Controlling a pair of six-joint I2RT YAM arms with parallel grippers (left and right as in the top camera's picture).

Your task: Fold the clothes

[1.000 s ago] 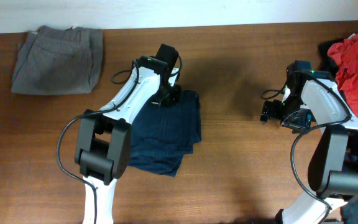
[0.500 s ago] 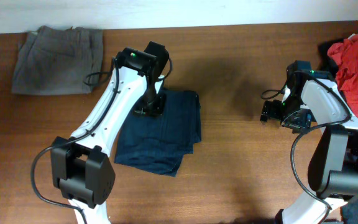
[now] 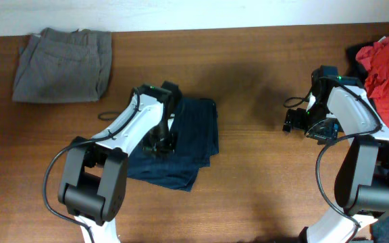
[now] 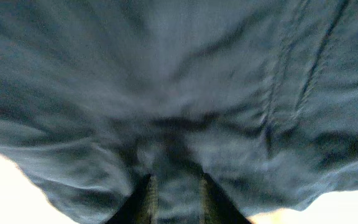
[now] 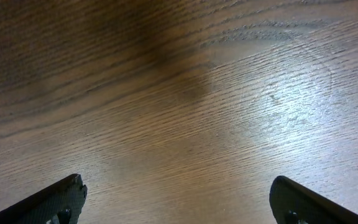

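- The navy trousers (image 3: 191,138) lie as a folded bundle left of centre on the tabletop (image 3: 262,182). Their long axis runs from the upper part of the overhead frame down toward the lower left, and the lower end has a looser, uneven edge.
- The left fingers (image 4: 145,200) are down on that bundle, on its left-middle part in the overhead view. The left arm (image 3: 123,135) reaches in from the lower left, so most of the cloth spreads away from the fingers toward the right and upper right of the frame.
- In the left wrist view the two fingers stand a narrow way apart, with blue cloth filling the frame and a dark crease running into the gap. The picture is blurred, and I cannot tell whether they pinch a fold or merely rest on it.
- The right fingers (image 5: 58,200) are spread wide over bare wood and hold nothing. In the overhead view they hang right of centre, well apart from the navy bundle and nearer the red garment (image 3: 387,64) at the right edge.
- Judgement: the left arm is plainly the nearer one, so any next fold or smoothing stroke falls to it. That stroke would likely go across the bundle's short axis, from its left side toward the right.
- The grey-khaki trousers (image 3: 63,64) lie folded in the upper left corner, apart from both arms.
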